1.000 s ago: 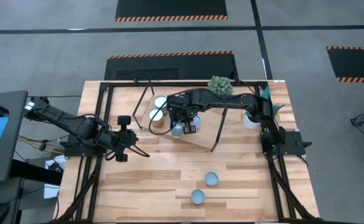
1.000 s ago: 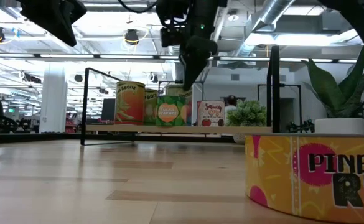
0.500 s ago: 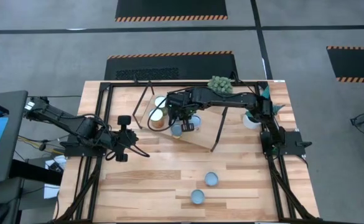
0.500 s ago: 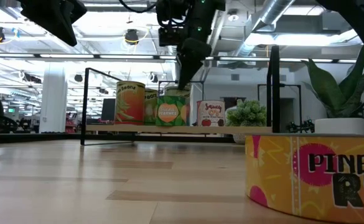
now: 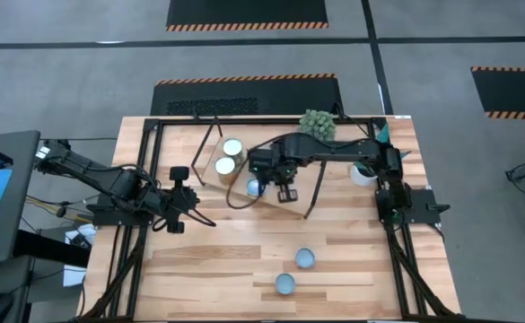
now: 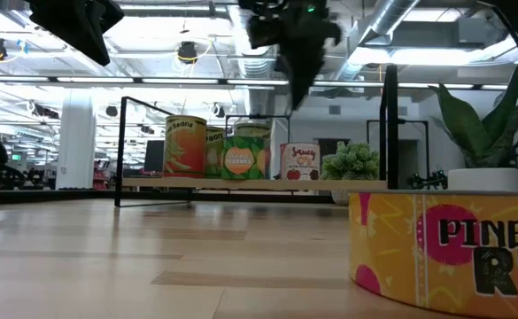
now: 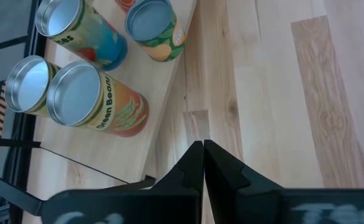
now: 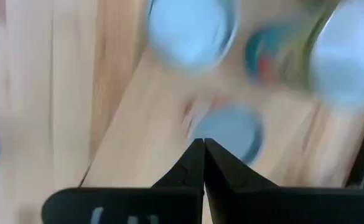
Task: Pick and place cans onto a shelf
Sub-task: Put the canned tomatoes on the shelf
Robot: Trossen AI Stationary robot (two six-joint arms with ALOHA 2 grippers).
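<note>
Several cans stand upright on the shelf [image 5: 273, 203]: two whitish tops [image 5: 229, 156] and a blue-grey top [image 5: 255, 187]. In the low view they stand in a row [image 6: 241, 152] on the board [image 6: 241, 183]. Two more cans [image 5: 305, 258] [image 5: 285, 283] stand on the tabletop near the front, and one fills the low view's near right [image 6: 444, 252]. My right gripper [image 5: 285, 191] [image 6: 296, 99] is shut and empty above the shelf, clear of the can tops. My left gripper [image 5: 194, 200] [image 7: 203, 146] is shut and empty, left of the shelf.
A small green plant [image 5: 317, 123] and a white pot [image 5: 363, 172] stand at the back right. Black rod legs [image 6: 389, 124] rise at the shelf's ends. A black frame [image 5: 145, 179] runs along the table's edges. Bare planks [image 5: 226, 260] lie between the shelf and the front cans.
My right gripper has risen from just above the cans on the shelf. It has also moved toward the table's right and near edges. The cans on the shelf stay where they stood.
</note>
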